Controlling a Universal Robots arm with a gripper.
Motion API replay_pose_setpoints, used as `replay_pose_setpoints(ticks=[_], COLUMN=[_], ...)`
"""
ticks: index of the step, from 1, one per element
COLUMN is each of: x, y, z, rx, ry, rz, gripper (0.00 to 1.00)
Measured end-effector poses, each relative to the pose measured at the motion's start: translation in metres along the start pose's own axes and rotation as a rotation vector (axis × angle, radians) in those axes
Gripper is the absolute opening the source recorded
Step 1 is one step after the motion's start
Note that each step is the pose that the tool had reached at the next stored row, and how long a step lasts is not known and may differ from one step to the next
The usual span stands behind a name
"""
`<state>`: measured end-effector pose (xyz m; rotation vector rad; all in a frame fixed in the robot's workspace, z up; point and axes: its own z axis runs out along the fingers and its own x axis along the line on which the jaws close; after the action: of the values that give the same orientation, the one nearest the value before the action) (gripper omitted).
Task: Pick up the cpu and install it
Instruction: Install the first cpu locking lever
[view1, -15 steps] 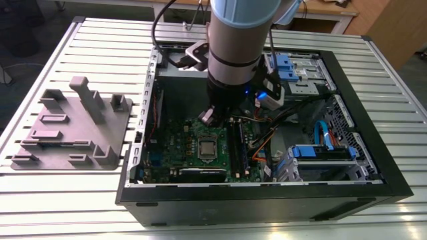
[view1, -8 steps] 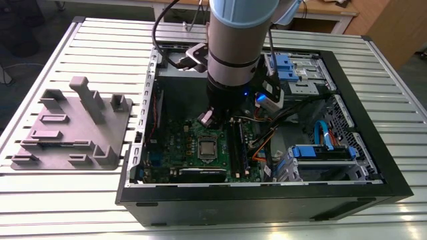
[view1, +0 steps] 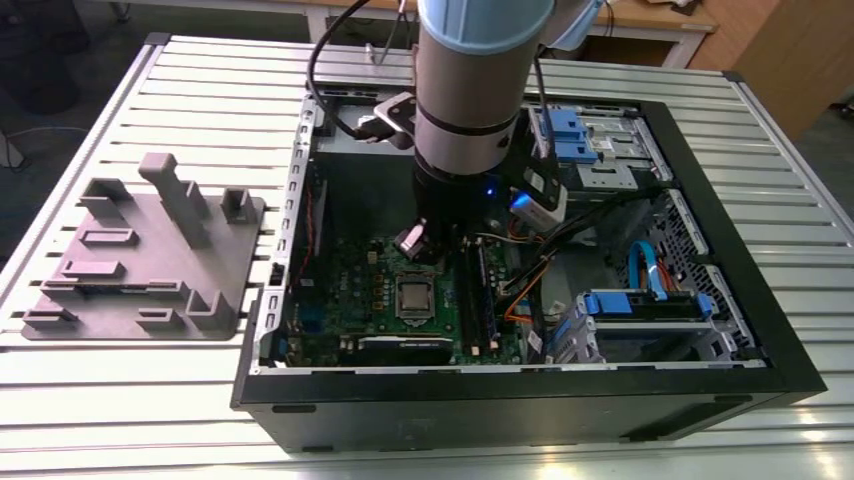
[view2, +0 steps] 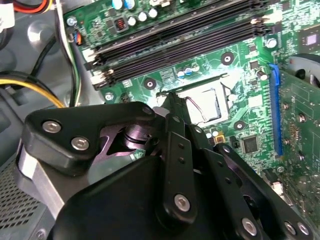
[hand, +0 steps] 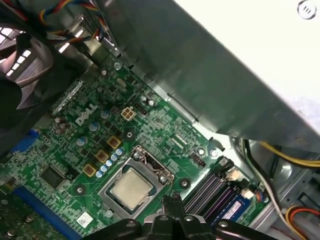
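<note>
The cpu (hand: 131, 187), a small square chip with a silvery top, lies flat in the dark socket frame on the green motherboard (hand: 65, 150). It also shows in the exterior view (view1: 415, 297), and in the second wrist view (view2: 206, 102) the black finger links partly cover it. My gripper (hand: 170, 200) hangs inside the open computer case just above the board, beside the socket's edge nearest the memory slots. Its fingers are shut together with nothing between them. In the exterior view the gripper (view1: 434, 262) sits slightly behind the socket.
The black computer case (view1: 747, 330) walls surround the board. Black memory slots (view2: 180, 45) run beside the socket. Yellow and orange cables (hand: 287, 150) and blue drive brackets (view1: 641, 303) lie toward the exterior view's right. A grey fixture block (view1: 147, 250) rests on the slatted table outside the case.
</note>
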<state>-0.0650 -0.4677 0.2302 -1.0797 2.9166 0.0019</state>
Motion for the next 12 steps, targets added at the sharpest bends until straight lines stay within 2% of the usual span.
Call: replay_pose_setpoints(ticks=[3,12], x=[0.0002,0.0008], y=[0.0000,0.0001], z=[0.0015,0.0053], rx=[0.0070,0.0137], ry=[0.0059,0.0113], rz=[0.011,0.040], gripper=[0.10,0.10])
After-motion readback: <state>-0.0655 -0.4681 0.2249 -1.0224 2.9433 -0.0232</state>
